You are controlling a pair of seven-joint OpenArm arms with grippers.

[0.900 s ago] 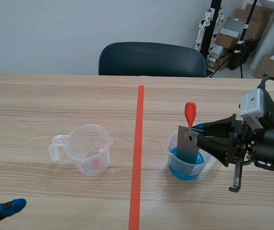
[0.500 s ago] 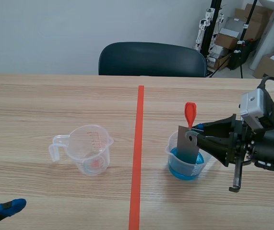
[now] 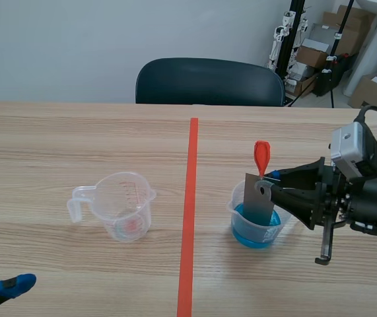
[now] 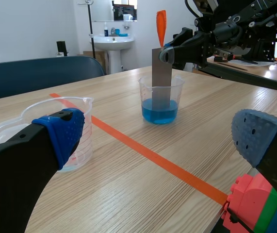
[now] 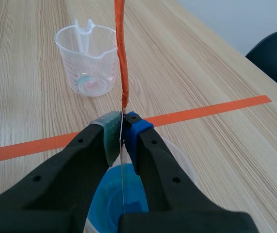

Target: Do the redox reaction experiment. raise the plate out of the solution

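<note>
A grey metal plate [image 3: 258, 200] with an orange-red handle [image 3: 261, 157] stands upright in a clear beaker [image 3: 257, 223] of blue solution, its lower end in the liquid. My right gripper [image 3: 272, 186] is shut on the plate's top, coming in from the right; the right wrist view shows the thin plate edge [image 5: 122, 165] pinched between the pads [image 5: 110, 136] above the blue liquid [image 5: 115, 204]. In the left wrist view the plate [image 4: 161, 73] and beaker [image 4: 161, 99] stand ahead of my open left gripper [image 4: 153, 133], which sits low at the table's near left corner [image 3: 6, 286].
An empty clear measuring cup [image 3: 121, 206] with a handle stands left of the orange-red tape line [image 3: 188, 218]; it also shows as the cup [image 5: 89, 59] beyond the right gripper. A dark chair [image 3: 208, 82] stands behind the table. Boxes and stands fill the back right.
</note>
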